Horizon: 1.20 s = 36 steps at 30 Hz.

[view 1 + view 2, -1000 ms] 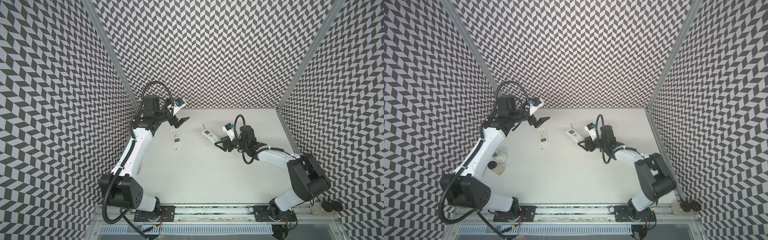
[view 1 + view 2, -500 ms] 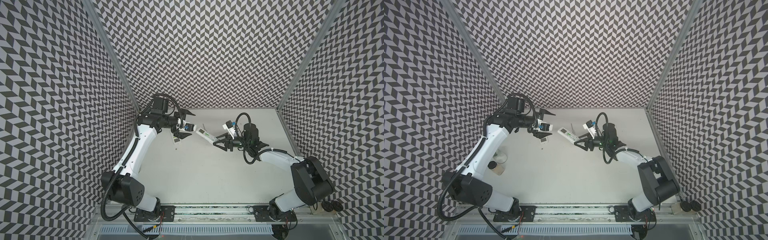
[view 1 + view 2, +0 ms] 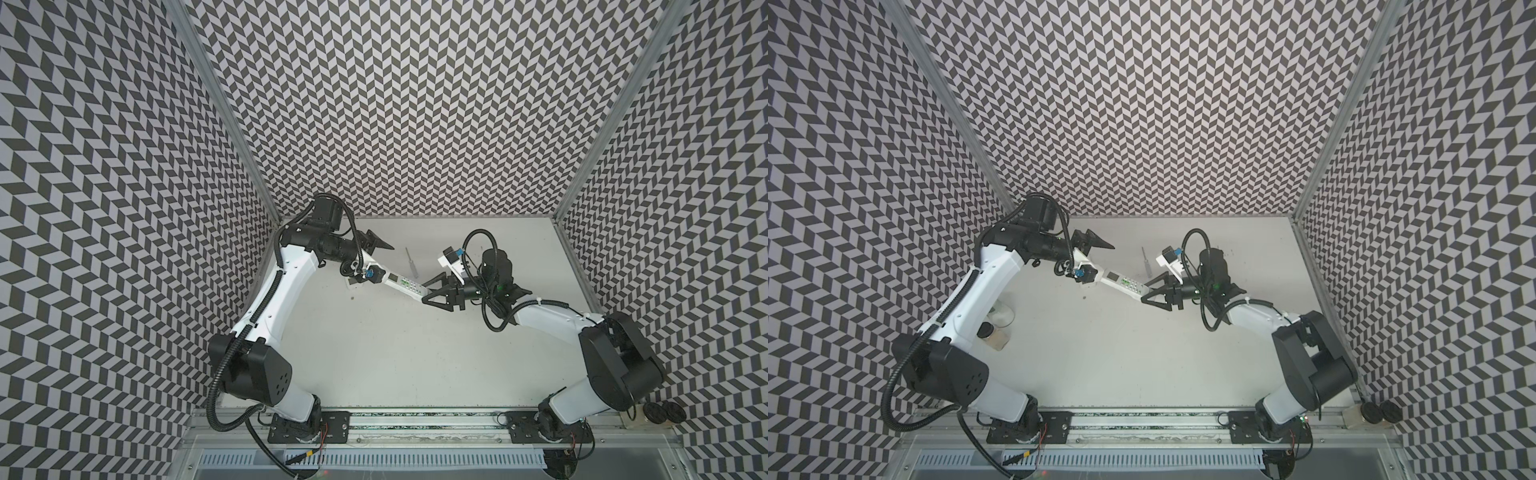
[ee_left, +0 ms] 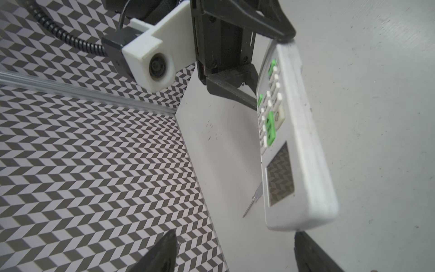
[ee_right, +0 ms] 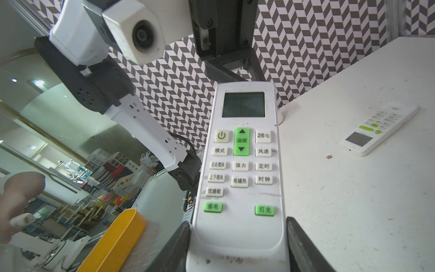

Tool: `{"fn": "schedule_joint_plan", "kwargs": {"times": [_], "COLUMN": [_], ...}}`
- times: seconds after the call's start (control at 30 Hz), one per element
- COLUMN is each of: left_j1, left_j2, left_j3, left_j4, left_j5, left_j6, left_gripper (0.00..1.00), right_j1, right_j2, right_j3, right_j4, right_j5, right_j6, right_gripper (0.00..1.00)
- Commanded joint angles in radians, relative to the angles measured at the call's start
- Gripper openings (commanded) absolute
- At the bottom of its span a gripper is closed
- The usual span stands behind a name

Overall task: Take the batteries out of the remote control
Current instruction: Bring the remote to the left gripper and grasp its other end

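No batteries were out, operator: none showed anywhere, so I judged them inside the remote control (image 3: 401, 284), which hung face-up above the table (image 3: 374, 353), its back hidden. All the unloading was left for you. Your right gripper (image 3: 425, 292) was clamped on its button end. Your left gripper (image 4: 234, 237) stood jaws apart at the display end, one finger just beside it, no grip made.

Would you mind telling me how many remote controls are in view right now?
2. The held remote control is clamped in the right gripper, above the table. The other remote control lies flat on the table. Others may be hidden.
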State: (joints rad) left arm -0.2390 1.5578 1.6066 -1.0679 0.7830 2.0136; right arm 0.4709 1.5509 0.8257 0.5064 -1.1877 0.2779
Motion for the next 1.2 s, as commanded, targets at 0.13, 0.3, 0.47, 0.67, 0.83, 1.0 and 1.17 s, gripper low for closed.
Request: {"fn": "schedule_joint_plan", "kwargs": {"times": [0.13, 0.3, 0.47, 0.67, 0.83, 1.0, 1.17], "left_j1": [-0.001, -0.001, -0.003, 0.001, 0.007, 0.012, 0.024], "left_j2": [0.007, -0.001, -0.011, -0.011, -0.013, -0.025, -0.022], "left_j3": [0.035, 0.024, -0.020, -0.043, -0.039, -0.059, -0.052], "left_j4": [-0.188, -0.180, -0.208, -0.209, -0.231, -0.212, -0.188], "left_j5": [0.079, 0.127, 0.196, 0.228, 0.259, 0.250, 0.268], "left_j6": [0.357, 0.369, 0.454, 0.489, 0.494, 0.500, 0.464], "left_gripper": [0.73, 0.72, 0.54, 0.35, 0.22, 0.12, 0.06], "right_j1": [0.003, 0.005, 0.010, 0.016, 0.022, 0.022, 0.013], "right_j2": [0.016, 0.018, 0.035, 0.031, 0.027, 0.018, -0.019], "right_j3": [0.023, 0.019, 0.037, 0.042, 0.039, 0.047, 0.029], "right_j4": [0.135, 0.174, 0.177, 0.172, 0.162, 0.105, 0.035], "right_j5": [-0.054, -0.053, -0.051, -0.047, -0.047, -0.046, -0.013], "right_j6": [0.061, 0.111, 0.128, 0.116, 0.107, 0.074, -0.022], "right_gripper": [0.27, 0.27, 0.22, 0.21, 0.22, 0.34, 0.52]}}
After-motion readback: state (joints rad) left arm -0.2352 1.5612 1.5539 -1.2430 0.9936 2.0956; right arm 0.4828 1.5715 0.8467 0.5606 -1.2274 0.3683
